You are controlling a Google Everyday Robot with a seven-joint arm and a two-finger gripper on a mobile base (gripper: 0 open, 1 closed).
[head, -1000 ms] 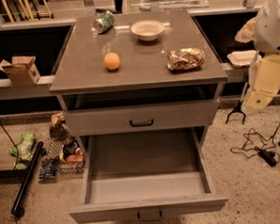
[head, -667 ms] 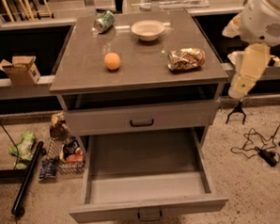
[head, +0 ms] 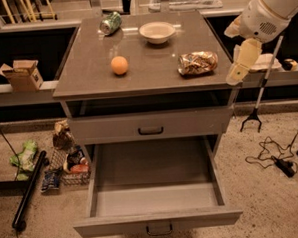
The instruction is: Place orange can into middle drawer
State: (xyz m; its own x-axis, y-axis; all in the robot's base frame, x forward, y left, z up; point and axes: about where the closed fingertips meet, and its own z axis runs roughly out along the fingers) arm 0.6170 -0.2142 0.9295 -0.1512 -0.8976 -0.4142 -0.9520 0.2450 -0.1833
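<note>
The orange can (head: pixel 197 62), crinkled and gold-brown, lies on its side at the right of the cabinet top. The middle drawer (head: pixel 154 173) is pulled wide open below, and its grey floor is bare. My gripper (head: pixel 238 71) hangs from the white arm at the upper right. It is just off the right edge of the cabinet top, a little to the right of the can and not touching it.
An orange ball (head: pixel 119 65), a white bowl (head: pixel 157 31) and a green can (head: pixel 110 23) also sit on the top. The upper drawer (head: pixel 150 126) is shut. Litter and a basket (head: pixel 66 163) lie on the floor at left, cables (head: pixel 276 157) at right.
The arm has come down and swung left, bringing the gripper from beside the cabinet to the right edge of its top, nearer the can.
</note>
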